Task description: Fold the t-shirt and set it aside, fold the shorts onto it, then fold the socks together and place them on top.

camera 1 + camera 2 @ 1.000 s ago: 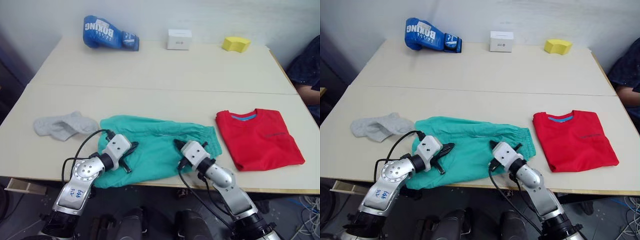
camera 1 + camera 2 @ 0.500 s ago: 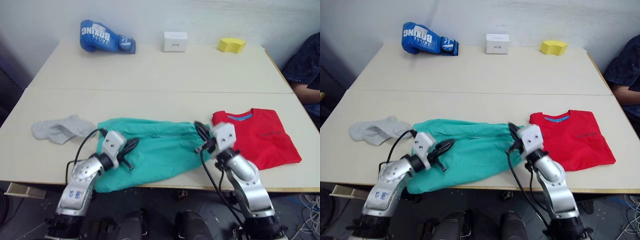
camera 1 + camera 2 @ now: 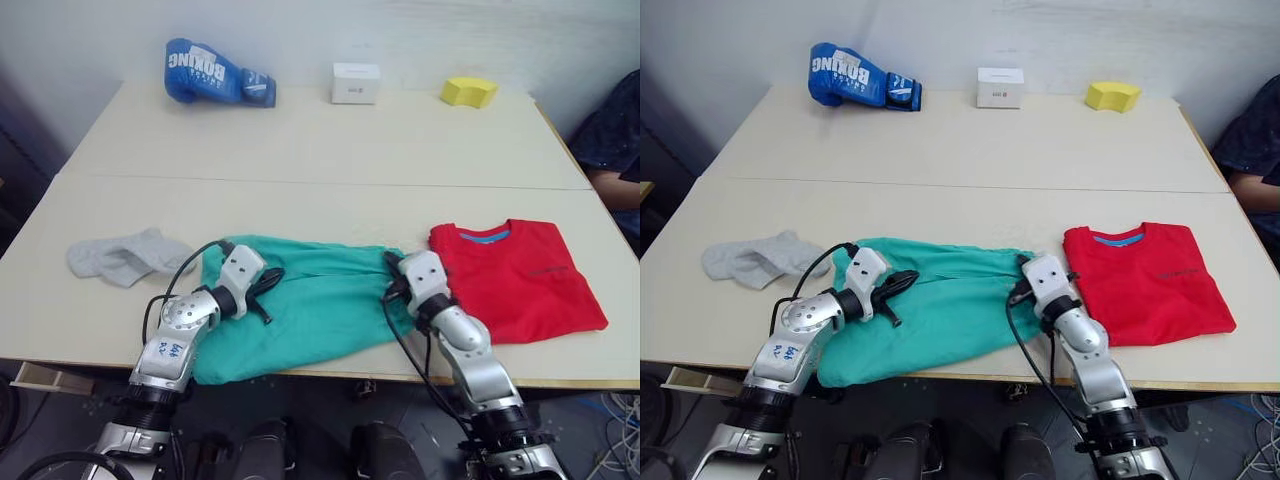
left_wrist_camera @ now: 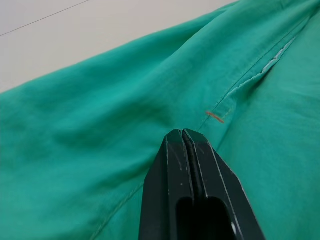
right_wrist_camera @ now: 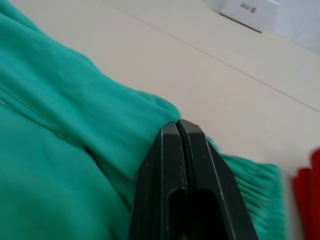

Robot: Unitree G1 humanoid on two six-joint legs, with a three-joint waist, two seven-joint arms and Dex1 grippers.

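Observation:
The teal shorts [image 3: 320,310] lie wrinkled near the table's front edge, one corner hanging over it. My left gripper [image 3: 268,284] is shut, its tips resting on the shorts' left part beside a seam [image 4: 235,95]. No cloth shows between its fingers [image 4: 170,150]. My right gripper [image 3: 392,270] is also shut, its tip at the shorts' back edge, just left of the gathered waistband [image 5: 250,175] at the shorts' right end. The red t-shirt [image 3: 520,278] lies folded just to the right of that. The grey socks [image 3: 125,253] sit crumpled to the left of the shorts.
Along the table's back edge lie a blue boxing glove [image 3: 215,72], a white box [image 3: 356,82] and a yellow sponge [image 3: 470,90]. A person's dark sleeve [image 3: 615,135] shows at the right edge. The table [image 3: 330,150] is bare across its middle.
My right gripper moved from the shorts' lower middle up and right towards the waistband end. My left gripper shifted slightly further onto the shorts. The camera shifted a little.

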